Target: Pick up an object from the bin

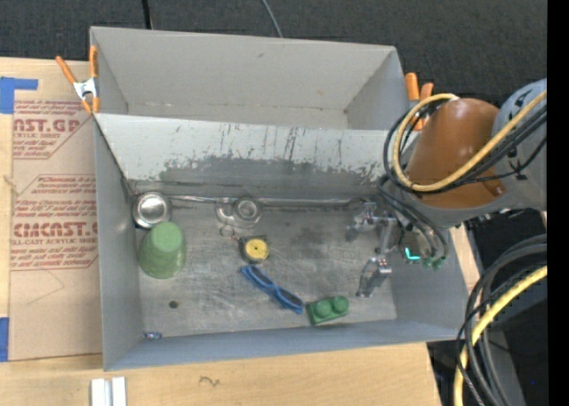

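My orange wrist cover (449, 151) hides part of the bin's (240, 67) right wall, well up-right of the green brick (327, 309). A green cup (161, 250) stands well left of that brick. My fingers (373, 276), apart and empty, hover just up-right of it.

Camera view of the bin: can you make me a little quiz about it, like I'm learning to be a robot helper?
1. What colour is the round disc lying near the middle of the bin?
2. True or false: the jaws are open, with nothing between them.
3. Where is the green cup?
A. at the bin's left side
B. right between the jaws
C. outside the bin, on the cardboard

Key: 1 yellow; 2 true; 3 A.
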You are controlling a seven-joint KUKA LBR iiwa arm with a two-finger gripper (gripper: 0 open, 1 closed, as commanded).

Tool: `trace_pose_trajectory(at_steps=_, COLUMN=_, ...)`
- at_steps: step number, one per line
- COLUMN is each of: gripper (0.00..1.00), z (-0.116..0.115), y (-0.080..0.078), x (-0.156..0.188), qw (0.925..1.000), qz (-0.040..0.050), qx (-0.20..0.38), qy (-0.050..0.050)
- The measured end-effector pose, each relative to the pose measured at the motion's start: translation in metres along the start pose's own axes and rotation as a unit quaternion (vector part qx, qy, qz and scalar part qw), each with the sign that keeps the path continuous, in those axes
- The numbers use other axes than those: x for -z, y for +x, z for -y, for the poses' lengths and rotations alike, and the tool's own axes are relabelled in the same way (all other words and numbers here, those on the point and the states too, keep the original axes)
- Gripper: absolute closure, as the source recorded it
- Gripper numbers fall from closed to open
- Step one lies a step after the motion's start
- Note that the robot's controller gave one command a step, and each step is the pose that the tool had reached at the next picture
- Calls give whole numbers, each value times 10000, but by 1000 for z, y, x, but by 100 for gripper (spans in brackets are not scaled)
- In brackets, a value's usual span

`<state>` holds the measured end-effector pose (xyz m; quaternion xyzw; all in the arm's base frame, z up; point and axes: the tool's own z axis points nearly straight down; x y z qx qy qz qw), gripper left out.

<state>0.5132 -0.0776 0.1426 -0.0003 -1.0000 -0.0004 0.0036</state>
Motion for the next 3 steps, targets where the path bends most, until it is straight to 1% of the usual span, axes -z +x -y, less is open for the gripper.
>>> trace_pose_trajectory(at_steps=1, gripper=0, z=-50, y=24, x=-69, qw=9820, qz=132, qx=1881, qy=29)
trace_pose_trajectory(at_steps=2, gripper=100, z=-49, y=28, x=-68, qw=9823, qz=35, qx=1871, qy=22)
trace_pose_trajectory(at_steps=3, gripper=100, z=-110, y=18, x=141, qw=9584, qz=90, qx=2853, qy=22)
